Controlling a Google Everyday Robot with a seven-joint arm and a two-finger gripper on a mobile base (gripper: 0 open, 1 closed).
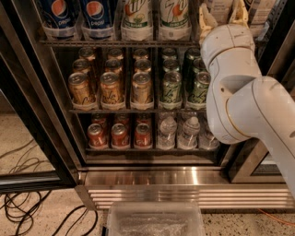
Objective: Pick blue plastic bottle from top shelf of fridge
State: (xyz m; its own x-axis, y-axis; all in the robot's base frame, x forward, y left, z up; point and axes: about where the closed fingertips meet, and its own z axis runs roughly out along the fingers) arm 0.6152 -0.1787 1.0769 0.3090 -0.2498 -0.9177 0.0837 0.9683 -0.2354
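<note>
Gripper (222, 13) at the right end of the top shelf (115, 43) of the fridge (184, 180), spread open, its fingers flanking the blue plastic bottle (220, 4); whether they touch it cannot be told.

Hand (223, 16) at blue plastic bottle (220, 4), top shelf (115, 43)

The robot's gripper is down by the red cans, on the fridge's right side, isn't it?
No. The camera view shows the gripper up at the top shelf, at the blue plastic bottle, on the fridge's right side.
</note>
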